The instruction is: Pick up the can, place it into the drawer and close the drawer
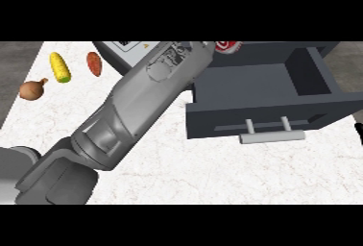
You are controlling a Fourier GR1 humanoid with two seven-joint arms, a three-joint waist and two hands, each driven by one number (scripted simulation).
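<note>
A red can (pixel 228 45) shows only as a small piece at the top edge, just behind the back left corner of the open dark grey drawer (pixel 264 113). My left forearm (pixel 142 105) runs from the lower left up to the can. Only a dark sliver of my left hand (pixel 212 45) shows beside the can, and its grip is hidden. The drawer's inside (pixel 248 79) holds nothing that I can see, and its pale bar handle (pixel 273 136) faces me. A thin black strip of my right hand (pixel 360 129) shows at the right edge.
On the white counter's far left lie a corn cob (pixel 60 67), a reddish sweet potato (pixel 94 63) and a brown onion (pixel 32 89). A grey and white box (pixel 122 52) stands at the back, partly behind my forearm.
</note>
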